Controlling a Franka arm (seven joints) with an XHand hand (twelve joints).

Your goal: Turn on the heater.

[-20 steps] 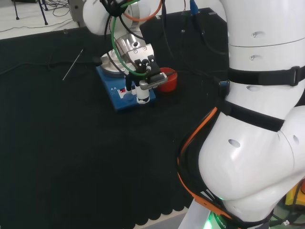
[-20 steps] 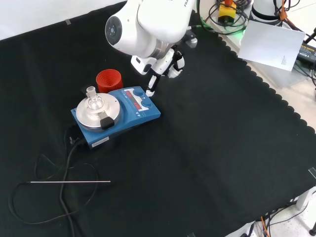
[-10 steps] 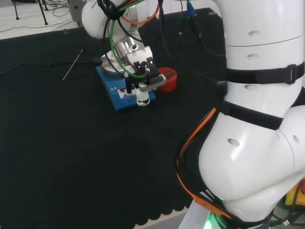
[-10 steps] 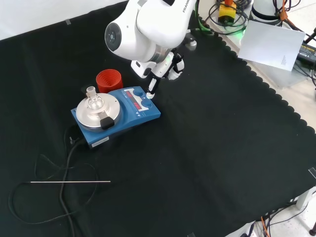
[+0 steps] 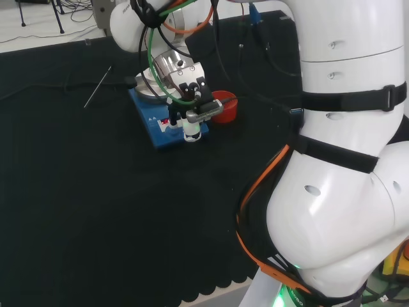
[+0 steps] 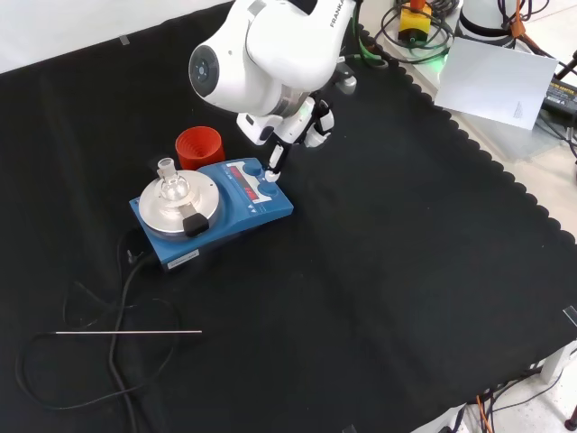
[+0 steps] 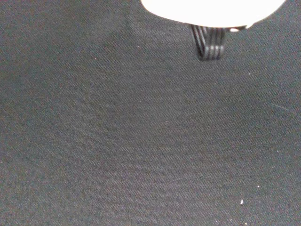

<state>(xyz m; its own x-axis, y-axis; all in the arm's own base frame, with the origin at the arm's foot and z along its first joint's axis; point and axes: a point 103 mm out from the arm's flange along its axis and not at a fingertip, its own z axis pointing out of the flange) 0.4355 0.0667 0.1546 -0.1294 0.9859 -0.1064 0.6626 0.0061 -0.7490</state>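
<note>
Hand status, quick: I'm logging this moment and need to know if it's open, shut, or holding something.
Hand: one finger points down at the blue heater's control panel, the others look curled; it holds nothing.

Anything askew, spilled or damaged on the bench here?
Nothing stands out. The blue heater sits flat with a small glass flask upright on its plate, the red ring behind it, and the hand at its front panel.

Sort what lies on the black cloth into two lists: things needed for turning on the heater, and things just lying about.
Needed: the blue heater, the hand reaching its front panel.

Lying about: red ribbed stand, thin metal rod, small glass flask on the heater's plate.
</note>
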